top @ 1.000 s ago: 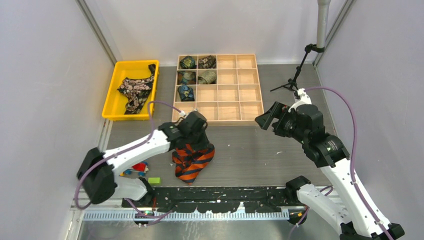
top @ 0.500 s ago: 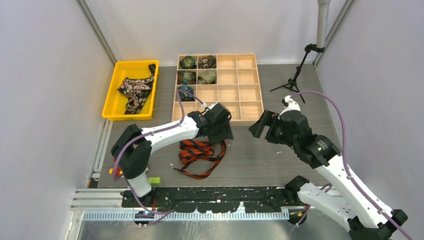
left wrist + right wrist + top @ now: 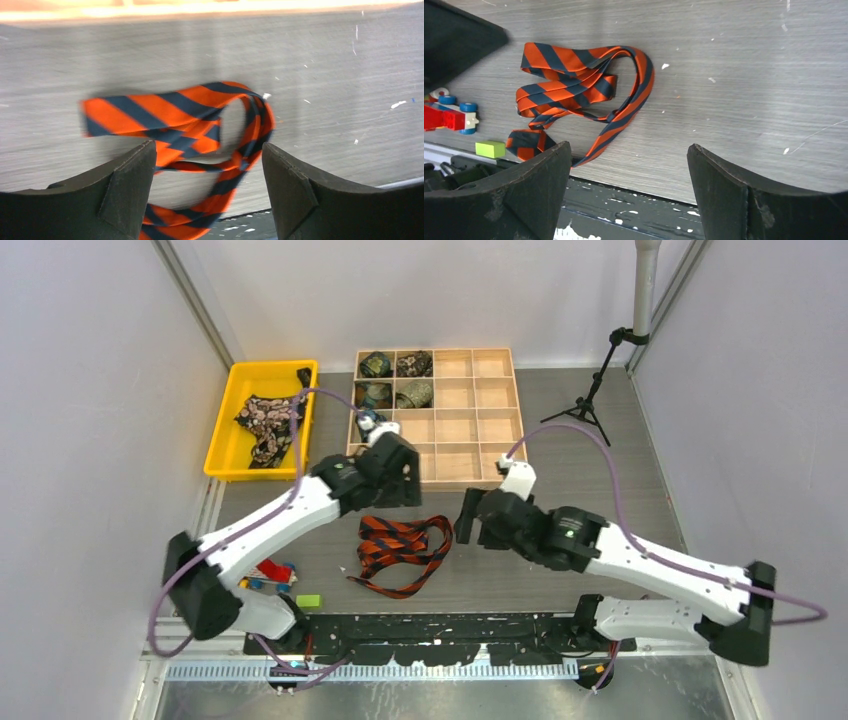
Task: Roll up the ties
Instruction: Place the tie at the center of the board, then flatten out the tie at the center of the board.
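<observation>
Orange-and-black tie (image 3: 390, 538) lies unrolled on grey table (image 3: 480, 585).

your left arm (image 3: 285, 518): based near-left, reaching forward and in toward the middle, wrist tipped downward
your left gripper (image 3: 207, 150): jaws standing wide apart, gripping nothing; both dark fingers (image 3: 125, 185) show in the wrist view
your right arm (image 3: 650, 562): based near-right, stretched low and nearly level toward the centre
your right gripper (image 3: 629, 146): jaws spread wide, gripping nothing, aimed left toward the other arm
</observation>
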Controlling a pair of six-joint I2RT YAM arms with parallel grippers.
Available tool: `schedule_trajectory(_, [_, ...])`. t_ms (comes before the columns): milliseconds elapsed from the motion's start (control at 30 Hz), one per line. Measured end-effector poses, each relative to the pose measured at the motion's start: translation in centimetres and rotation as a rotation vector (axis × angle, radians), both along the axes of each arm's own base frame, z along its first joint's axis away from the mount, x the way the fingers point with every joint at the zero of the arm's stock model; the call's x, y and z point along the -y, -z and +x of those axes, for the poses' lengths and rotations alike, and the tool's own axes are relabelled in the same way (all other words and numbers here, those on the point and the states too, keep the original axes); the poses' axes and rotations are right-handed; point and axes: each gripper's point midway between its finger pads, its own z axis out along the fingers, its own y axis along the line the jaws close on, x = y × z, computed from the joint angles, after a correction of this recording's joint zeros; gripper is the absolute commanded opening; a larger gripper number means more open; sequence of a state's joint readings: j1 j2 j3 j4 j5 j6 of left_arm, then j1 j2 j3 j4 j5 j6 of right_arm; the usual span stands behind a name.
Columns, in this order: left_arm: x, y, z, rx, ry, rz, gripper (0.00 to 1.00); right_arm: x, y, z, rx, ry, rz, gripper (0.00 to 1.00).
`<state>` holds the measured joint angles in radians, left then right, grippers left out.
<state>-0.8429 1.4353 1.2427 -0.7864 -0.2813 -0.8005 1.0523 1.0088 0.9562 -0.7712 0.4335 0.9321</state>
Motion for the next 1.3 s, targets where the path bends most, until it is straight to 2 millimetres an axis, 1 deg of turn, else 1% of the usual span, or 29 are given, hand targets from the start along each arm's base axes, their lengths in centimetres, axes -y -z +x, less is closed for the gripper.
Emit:
schedule_trajectory(67, [-3.3, -1.7, 0.4, 0.055, -0.027, 0.022, 0.76, -1.7, 0.6, -0.6, -0.014, 0.015, -0.03, 0.9])
schedule_trajectory(100, [-5.5, -2.3, 0.4, 0.078, -0.05, 0.042, 0.76, -2.7, 0.9, -0.8, -0.02, 0.03, -0.047, 0.9])
schedule_trajectory(167, [-8.9, -3.1, 0.0, 0.108, -0.08, 0.084, 0.76, -4.5, 1.6, -0.9, -0.028, 0.068, -0.083, 0.91])
schedule_trajectory(200, [-10.7, -3.4, -0.5, 0.125, -0.09, 0.114, 0.76, -5.4, 1.8, -0.9, -0.031, 0.094, -0.102, 0.91])
schedule_trajectory(233, [-11.8, -3.7, -1.2, 0.139, -0.083, 0.132, 0.76, -6.2, 2.1, -0.9, -0.034, 0.121, -0.121, 0.91])
schedule_trajectory(333, [-13.6, -4.5, -2.8, 0.191, -0.043, 0.153, 0.76, -8.5, 3.1, -0.7, -0.044, 0.198, -0.155, 0.92])
schedule_trajectory(367, [-14.0, -4.5, -3.1, 0.204, -0.032, 0.161, 0.76, -8.9, 3.4, -0.6, -0.047, 0.221, -0.159, 0.91])
schedule_trajectory(500, [-15.5, -3.4, -4.2, 0.212, -0.007, 0.208, 0.74, -9.3, 4.9, -0.3, -0.07, 0.315, -0.176, 0.89])
schedule_trajectory(533, [-15.7, -2.8, -4.3, 0.203, -0.003, 0.222, 0.74, -9.1, 5.5, -0.4, -0.079, 0.344, -0.183, 0.88])
schedule_trajectory(667, [-16.3, -1.1, -5.0, 0.172, 0.009, 0.253, 0.74, -9.0, 6.4, -0.4, -0.096, 0.395, -0.169, 0.83])
schedule_trajectory(800, [-16.4, -1.5, -5.1, 0.197, 0.019, 0.247, 0.74, -8.8, 8.3, -0.4, -0.124, 0.432, -0.17, 0.82])
schedule_trajectory(867, [-16.4, -1.8, -5.1, 0.211, 0.021, 0.237, 0.74, -9.1, 9.3, -0.3, -0.14, 0.442, -0.172, 0.81])
schedule_trajectory(1033, [-16.2, -1.8, -5.1, 0.213, 0.036, 0.234, 0.73, -9.7, 12.6, -0.3, -0.19, 0.457, -0.182, 0.75])
schedule_trajectory(1067, [-16.2, -1.8, -5.1, 0.213, 0.038, 0.235, 0.73, -9.8, 13.2, -0.3, -0.201, 0.461, -0.185, 0.72])
schedule_trajectory(1133, [-16.1, -1.8, -5.1, 0.212, 0.043, 0.234, 0.73, -9.9, 14.1, -0.2, -0.218, 0.466, -0.187, 0.59])
schedule_trajectory(1200, [-16.1, -1.8, -5.1, 0.212, 0.047, 0.234, 0.73, -10.1, 14.8, -0.2, -0.232, 0.468, -0.185, 0.44])
schedule_trajectory(1267, [-16.1, -1.8, -5.1, 0.212, 0.047, 0.234, 0.73, -10.1, 15.1, -0.2, -0.241, 0.467, -0.181, 0.26])
schedule_trajectory(1300, [-16.1, -1.8, -5.1, 0.212, 0.048, 0.234, 0.73, -10.1, 15.2, -0.2, -0.245, 0.467, -0.179, 0.19])
